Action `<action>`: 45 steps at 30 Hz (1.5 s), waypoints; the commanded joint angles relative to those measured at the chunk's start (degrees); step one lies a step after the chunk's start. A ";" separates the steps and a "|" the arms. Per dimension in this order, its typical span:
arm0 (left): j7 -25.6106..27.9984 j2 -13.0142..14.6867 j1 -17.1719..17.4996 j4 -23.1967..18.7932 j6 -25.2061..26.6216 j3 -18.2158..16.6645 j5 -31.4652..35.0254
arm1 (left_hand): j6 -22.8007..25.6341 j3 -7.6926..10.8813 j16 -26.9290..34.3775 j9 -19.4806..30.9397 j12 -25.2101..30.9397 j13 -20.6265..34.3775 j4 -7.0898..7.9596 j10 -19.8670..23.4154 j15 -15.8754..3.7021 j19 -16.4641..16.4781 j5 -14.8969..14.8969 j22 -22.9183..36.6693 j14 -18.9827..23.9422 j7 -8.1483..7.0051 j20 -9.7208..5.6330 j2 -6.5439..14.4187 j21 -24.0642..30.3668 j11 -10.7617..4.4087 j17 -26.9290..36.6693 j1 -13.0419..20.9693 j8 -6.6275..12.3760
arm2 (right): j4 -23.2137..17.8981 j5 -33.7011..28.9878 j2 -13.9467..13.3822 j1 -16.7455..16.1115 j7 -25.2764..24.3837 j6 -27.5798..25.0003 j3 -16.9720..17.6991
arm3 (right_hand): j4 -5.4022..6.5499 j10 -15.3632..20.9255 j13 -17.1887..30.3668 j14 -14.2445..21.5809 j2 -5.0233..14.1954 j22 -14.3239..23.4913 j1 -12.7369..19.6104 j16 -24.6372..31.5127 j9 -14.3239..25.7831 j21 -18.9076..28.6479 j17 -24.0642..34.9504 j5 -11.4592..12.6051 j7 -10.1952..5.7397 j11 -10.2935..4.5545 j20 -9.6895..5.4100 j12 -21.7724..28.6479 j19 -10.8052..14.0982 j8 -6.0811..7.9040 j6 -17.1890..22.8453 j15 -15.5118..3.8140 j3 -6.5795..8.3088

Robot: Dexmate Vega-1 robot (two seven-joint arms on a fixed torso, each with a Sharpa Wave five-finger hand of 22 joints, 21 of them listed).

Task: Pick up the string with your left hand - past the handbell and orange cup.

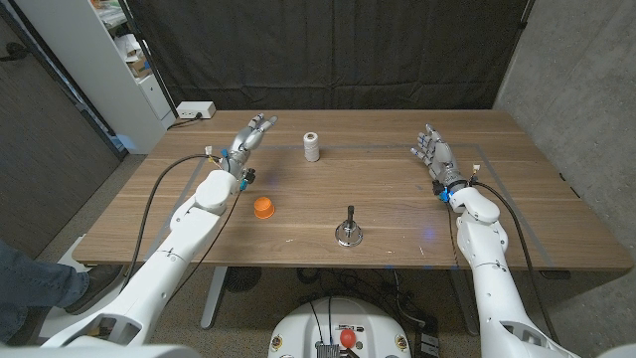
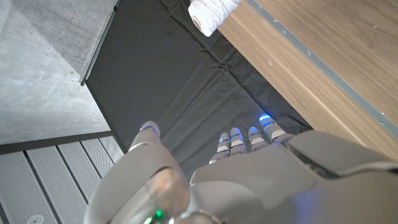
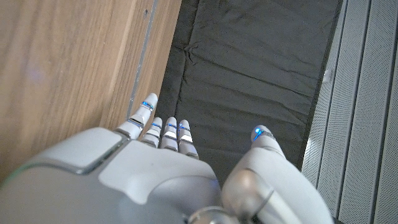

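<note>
The white string spool (image 1: 311,146) stands upright on the counter, beyond the orange cup (image 1: 262,207) and handbell (image 1: 348,230). Left hand (image 1: 248,139) is just beside it, fingers spread, empty; right hand (image 1: 434,156) likewise open, well apart

A black curtain (image 1: 328,50) hangs behind the wooden table (image 1: 397,199) — grey wall (image 1: 576,70) beside.

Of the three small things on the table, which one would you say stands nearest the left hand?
The white spool of string, standing beside the left hand; the orange cup and handbell sit nearer the robot.
</note>
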 commanded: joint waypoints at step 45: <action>1.40 1.68 -6.18 1.48 8.27 8.77 10.56 | -1.07 0.22 -0.31 0.26 0.27 0.47 -3.24 -0.10 1.08 -7.04 0.94 0.15 -0.04 0.74 1.35 -1.20 -1.63 0.84 0.27 4.58 0.07 | -4.83 5.02 0.37 -1.48 1.73 2.10 -0.39 | -0.74 0.91 0.26 0.17 -0.10 0.21 0.49 -0.21 0.33 -1.58 -0.17 0.47 -0.24 0.07 -0.03 -0.85 1.20 -0.47 0.52 0.20 -0.45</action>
